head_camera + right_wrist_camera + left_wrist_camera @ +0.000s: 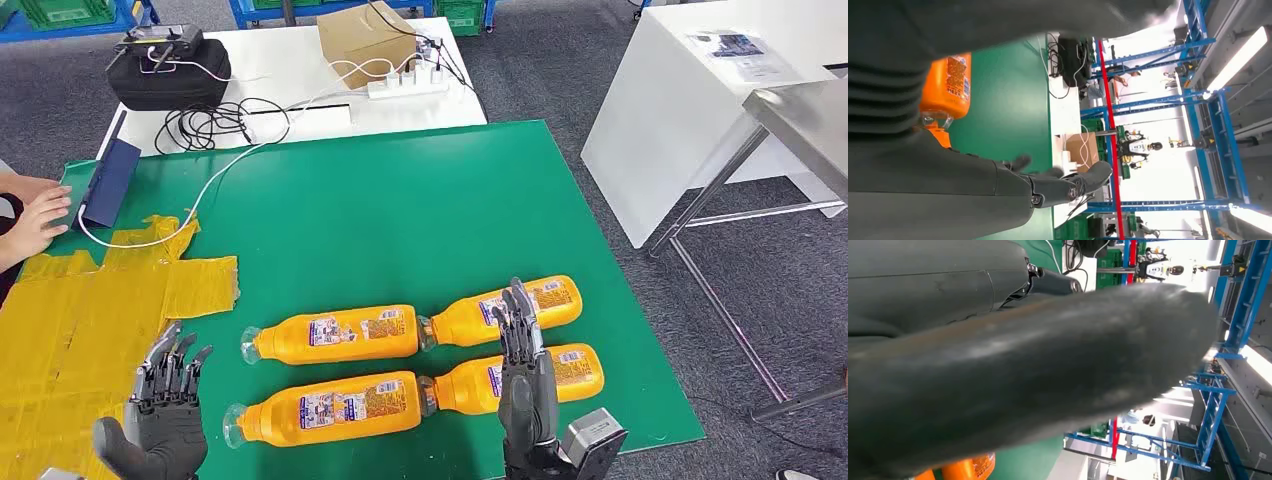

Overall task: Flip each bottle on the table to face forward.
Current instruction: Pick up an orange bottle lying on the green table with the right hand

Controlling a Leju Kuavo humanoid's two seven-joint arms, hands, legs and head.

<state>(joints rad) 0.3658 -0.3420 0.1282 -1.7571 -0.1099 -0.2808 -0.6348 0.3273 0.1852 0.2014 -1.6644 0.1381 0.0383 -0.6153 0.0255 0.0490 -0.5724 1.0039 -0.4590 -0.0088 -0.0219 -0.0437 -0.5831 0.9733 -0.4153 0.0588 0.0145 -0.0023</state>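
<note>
Four orange juice bottles are lying on their sides in a two-by-two block near the front edge of the green mat (400, 200), caps pointing toward the mat's left edge and printed labels facing up: the rear-left bottle (335, 334), the rear-right bottle (505, 309), the front-left bottle (325, 408) and the front-right bottle (525, 378). The right hand (522, 365) is reaching forward over the right-hand pair with fingers extended and held close together, gripping nothing; whether it is touching a bottle cannot be told. In the right wrist view, one orange bottle (945, 85) is lying just beside that hand (948, 185). The left hand (165, 400) is hovering open, fingers spread, over the yellow taped patch (90, 310) at the mat's front-left corner, well apart from the bottles. At the mat's left edge, a person's hand (35, 215) is resting near a dark blue tablet-like device (108, 185) with a white cable (215, 185) running across the rear-left corner. Judged risks: the bottles are round and lying close together, so a sideways push is likely to roll a neighbour out of line; smooth plastic may be slipping through straight fingers; and the front row is sitting near the front edge, where a roll could be carrying a bottle off.
</note>
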